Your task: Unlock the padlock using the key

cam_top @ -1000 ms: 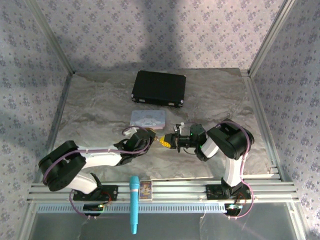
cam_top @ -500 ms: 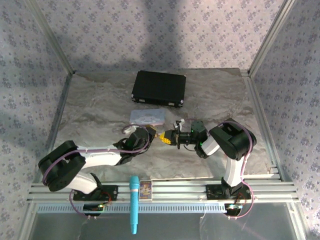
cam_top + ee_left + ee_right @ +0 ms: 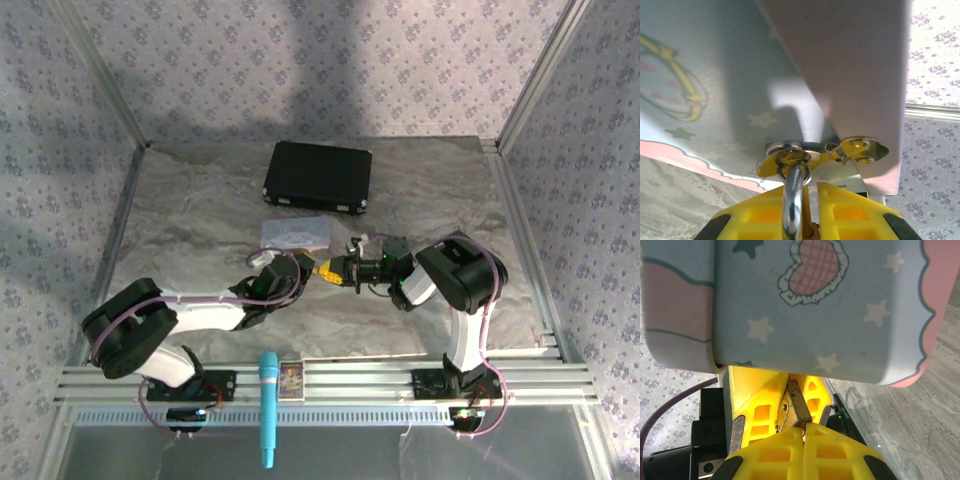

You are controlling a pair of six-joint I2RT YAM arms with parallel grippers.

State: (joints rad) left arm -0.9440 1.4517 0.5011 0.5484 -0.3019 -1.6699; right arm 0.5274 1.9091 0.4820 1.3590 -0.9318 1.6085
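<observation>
Two robot arms are facing each other tip to tip at the middle of the crumpled grey table [image 3: 200,230], just in front of a pastel cartoon tin [image 3: 295,233]. From above, the padlock and the key are too small to pick out; the meeting point is showing as no more than a yellow speck.

In the left wrist view, the left fingers [image 3: 755,212] are sitting almost closed on the padlock [image 3: 792,200]. Its silvery shackle is sticking out between them toward the tin, and its brass body is mostly hidden behind the yellow plastic.

The right fingers [image 3: 835,452] are pressing together on a small flat metal piece, apparently the key [image 3: 796,407], which is pointing at the left fingers just beyond. Its tip is hard to make out, and whether it is touching the padlock cannot be told.

The tin is looming blurred and cut off over both wrist views, and what it is holding cannot be seen. Behind it, a black case [image 3: 318,177] is lying shut, its contents hidden. A blue microphone [image 3: 268,405] is lying across the rail at the near edge.
</observation>
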